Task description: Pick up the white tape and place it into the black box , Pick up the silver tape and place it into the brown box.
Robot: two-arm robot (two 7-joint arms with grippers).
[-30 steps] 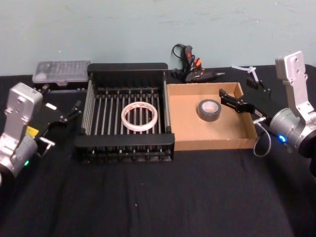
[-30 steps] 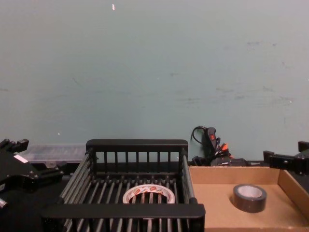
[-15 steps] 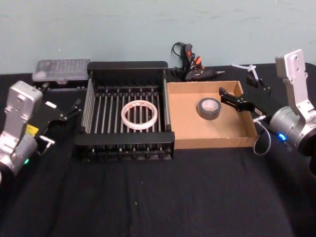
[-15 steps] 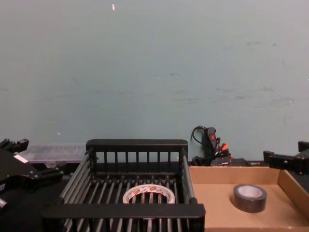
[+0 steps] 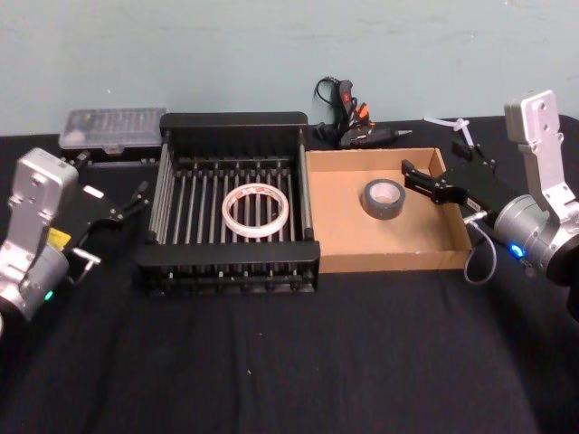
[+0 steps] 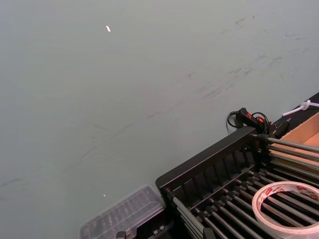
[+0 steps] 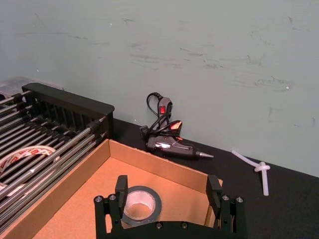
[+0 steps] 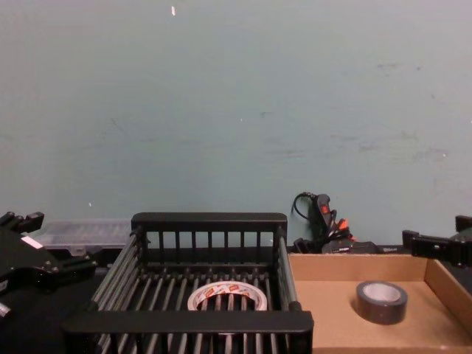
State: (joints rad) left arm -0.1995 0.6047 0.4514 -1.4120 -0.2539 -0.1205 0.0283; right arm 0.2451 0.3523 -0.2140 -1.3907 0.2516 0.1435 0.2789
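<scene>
White tape (image 5: 256, 211) flat in black box (image 5: 233, 124)

place: workshop bench | I'm facing a black-draped tabletop (image 5: 289, 362) | glue gun (image 5: 348, 122), parts case (image 5: 113, 128) lying by bare teal wall (image 5: 271, 45)

left gripper (image 5: 136, 201) low at left, arm bent, fingers spread, empty. right gripper (image 5: 425, 181) at right, reaching inward, fingers (image 7: 121, 185) wide apart, empty; silver wrist raised behind.
</scene>
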